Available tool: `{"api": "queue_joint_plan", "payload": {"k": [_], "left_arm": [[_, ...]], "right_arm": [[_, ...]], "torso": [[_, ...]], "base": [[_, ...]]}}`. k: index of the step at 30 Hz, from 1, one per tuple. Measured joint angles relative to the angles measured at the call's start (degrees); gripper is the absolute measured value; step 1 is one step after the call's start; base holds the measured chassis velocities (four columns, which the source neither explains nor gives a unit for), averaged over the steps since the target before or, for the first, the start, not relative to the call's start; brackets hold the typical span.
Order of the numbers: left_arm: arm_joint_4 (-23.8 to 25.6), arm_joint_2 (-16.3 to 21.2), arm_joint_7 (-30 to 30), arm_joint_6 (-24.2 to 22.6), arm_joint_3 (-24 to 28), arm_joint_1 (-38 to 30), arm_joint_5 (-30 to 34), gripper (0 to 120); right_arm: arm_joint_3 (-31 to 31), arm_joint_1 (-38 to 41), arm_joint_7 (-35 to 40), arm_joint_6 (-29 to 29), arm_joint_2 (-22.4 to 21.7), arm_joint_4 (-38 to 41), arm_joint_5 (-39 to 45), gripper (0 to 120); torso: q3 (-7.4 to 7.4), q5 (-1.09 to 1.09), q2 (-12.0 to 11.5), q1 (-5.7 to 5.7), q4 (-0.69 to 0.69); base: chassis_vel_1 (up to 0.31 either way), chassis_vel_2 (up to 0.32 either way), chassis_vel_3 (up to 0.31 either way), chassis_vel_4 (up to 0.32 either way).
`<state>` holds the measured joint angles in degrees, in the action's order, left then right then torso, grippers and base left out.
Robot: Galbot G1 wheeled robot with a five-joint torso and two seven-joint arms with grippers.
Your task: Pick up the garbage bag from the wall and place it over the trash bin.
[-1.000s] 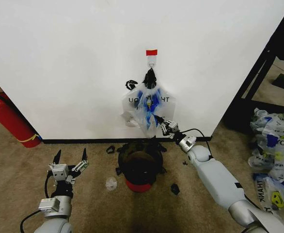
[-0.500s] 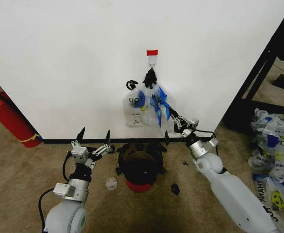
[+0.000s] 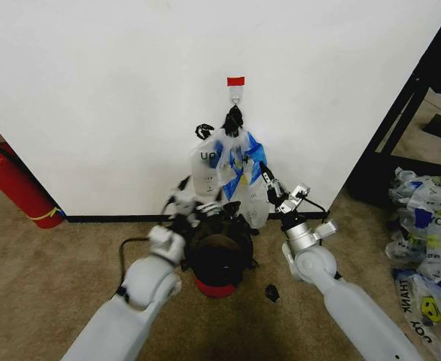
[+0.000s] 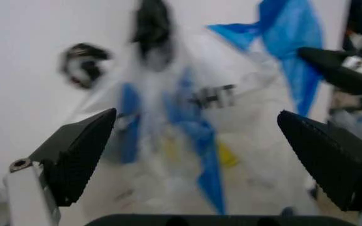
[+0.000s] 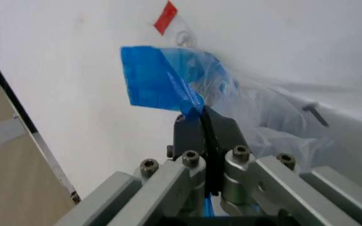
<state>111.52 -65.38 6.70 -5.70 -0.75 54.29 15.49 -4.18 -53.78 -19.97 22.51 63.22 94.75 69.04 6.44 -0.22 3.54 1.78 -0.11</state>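
Note:
The garbage bag [image 3: 232, 167], translucent white with blue handles, hangs from a small hook [image 3: 235, 96] under red tape on the white wall [image 3: 115, 98]. My right gripper [image 3: 268, 179] is shut on a blue handle [image 5: 162, 87] at the bag's right side, drawing it away from the wall. My left gripper [image 3: 194, 199] stands open at the bag's lower left, just above the trash bin [image 3: 217, 259]. In the left wrist view the bag [image 4: 187, 127] lies between and beyond my open left gripper [image 4: 197, 117]. The round black bin with its red base stands on the carpet right below the bag.
A red fire extinguisher [image 3: 13, 184] leans at the far left by the black baseboard. A black shelf frame [image 3: 401, 113] stands at the right, with a heap of same-printed bags [image 3: 427, 241] on the floor before it. A small dark scrap [image 3: 272, 293] lies near the bin.
My left arm has swung from the left front forward and to the right, up to the bag above the bin. My right gripper has kept hold of the blue handle, moving upward.

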Motion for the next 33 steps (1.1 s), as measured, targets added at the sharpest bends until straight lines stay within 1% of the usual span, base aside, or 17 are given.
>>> {"api": "queue_joint_plan", "payload": {"k": [1,4,8,10,14,16,17,19,20,22,23,26,27,29,31,32,33], "left_arm": [[0.0,0.0,0.0,0.0,0.0,0.0,0.0,100],[-1.9,4.0,0.0,-3.2,4.6,-5.8,-1.0,100],[-4.4,8.0,-0.1,-6.0,8.5,-11.0,-4.8,100],[-4.9,8.7,-0.1,-6.5,9.3,-12.0,-5.7,100],[-8.0,10.6,-0.4,-8.6,14.4,-16.8,-9.2,100],[-9.3,10.6,-0.5,-10.1,17.6,-19.2,-10.3,100],[-9.3,10.6,-0.5,-10.1,17.6,-19.2,-10.3,100],[-9.6,10.4,-0.6,-11.8,20.1,-20.9,-10.6,100],[-9.8,9.9,-0.6,-13.2,22.1,-22.2,-10.6,100],[-10.2,9.1,-0.5,-15.3,24.3,-24.2,-10.6,100],[-10.2,9.1,-0.5,-15.3,24.3,-24.2,-10.6,100],[-12.2,7.2,1.1,-19.1,27.1,-27.2,-10.8,100],[-12.4,6.9,1.4,-19.6,27.4,-27.5,-10.9,100],[-14.3,5.1,4.3,-24.3,29.2,-30.0,-12.0,100],[-14.4,5.0,4.4,-24.8,29.3,-30.2,-12.1,100],[-14.9,4.4,5.1,-27.8,30.0,-31.4,-12.7,100],[-15.2,4.0,5.7,-29.6,30.5,-32.0,-13.0,100]], "right_arm": [[0.0,0.0,0.0,0.0,0.0,0.0,0.0,0],[-0.8,-1.4,-0.3,0.5,1.4,0.1,0.0,0],[-1.5,-2.7,-1.6,1.1,2.5,0.7,-0.2,0],[-1.6,-3.0,-1.9,1.2,2.6,0.8,-0.3,0],[-2.3,-3.9,-2.5,1.4,2.9,1.3,-0.7,0],[-2.6,-4.1,-2.6,1.5,2.9,1.3,-0.9,0],[-2.6,-4.1,-2.6,1.5,2.9,1.3,-0.9,0],[-2.7,-4.1,-2.6,1.5,3.0,1.2,-1.0,0],[-2.8,-4.0,-2.6,1.6,3.0,1.0,-1.2,0],[-2.8,-3.8,-2.8,1.6,3.1,0.7,-1.5,0],[-2.8,-3.8,-2.8,1.6,3.1,0.7,-1.5,0],[-2.8,-3.6,-3.1,1.6,3.2,0.3,-1.6,0],[-2.8,-3.6,-3.2,1.6,3.2,0.2,-1.6,0],[-2.7,-3.4,-3.4,1.7,3.2,-0.2,-1.6,0],[-2.7,-3.4,-3.4,1.7,3.2,-0.3,-1.6,0],[-2.7,-3.4,-3.6,1.7,3.1,-0.4,-1.6,0],[-2.8,-3.4,-3.6,1.7,3.0,-0.4,-1.6,0]], "torso": [[0.0,0.0,0.0,0.0,0.0],[0.0,0.0,0.0,0.0,0.04],[0.0,0.0,0.0,0.0,0.04],[0.0,0.0,0.0,0.0,0.05],[0.0,-0.01,0.0,0.0,0.04],[0.0,-0.01,0.0,0.0,0.02],[0.0,-0.01,0.0,0.0,0.02],[0.0,-0.01,0.0,0.0,0.03],[0.0,-0.01,0.0,0.0,0.03],[0.0,0.0,0.0,0.0,0.02],[0.0,0.0,0.0,0.0,0.02],[0.0,0.0,0.0,0.0,0.03],[0.0,0.0,0.0,0.0,0.03],[0.0,0.0,0.0,0.0,0.02],[0.0,0.0,0.0,0.0,0.02],[0.0,0.01,0.0,0.0,0.02],[0.0,0.01,0.0,0.0,0.02]], "base": [[0.0,0.0,0.0,0.0],[0.0,0.0,0.0,0.0],[0.0,0.0,0.0,0.0],[0.0,0.0,0.0,0.0],[0.0,0.0,0.0,0.0],[0.0,0.0,0.0,0.0],[0.0,0.0,0.0,0.0],[0.0,0.0,0.0,0.0],[0.0,0.0,0.0,0.0],[0.0,0.0,0.0,0.0],[0.0,0.0,0.0,0.0],[0.0,0.0,0.0,0.0],[0.0,0.0,0.0,0.0],[0.0,0.0,0.0,0.0],[0.0,0.0,0.0,0.0],[0.0,0.0,0.0,0.0],[0.0,0.0,0.0,0.0]]}}
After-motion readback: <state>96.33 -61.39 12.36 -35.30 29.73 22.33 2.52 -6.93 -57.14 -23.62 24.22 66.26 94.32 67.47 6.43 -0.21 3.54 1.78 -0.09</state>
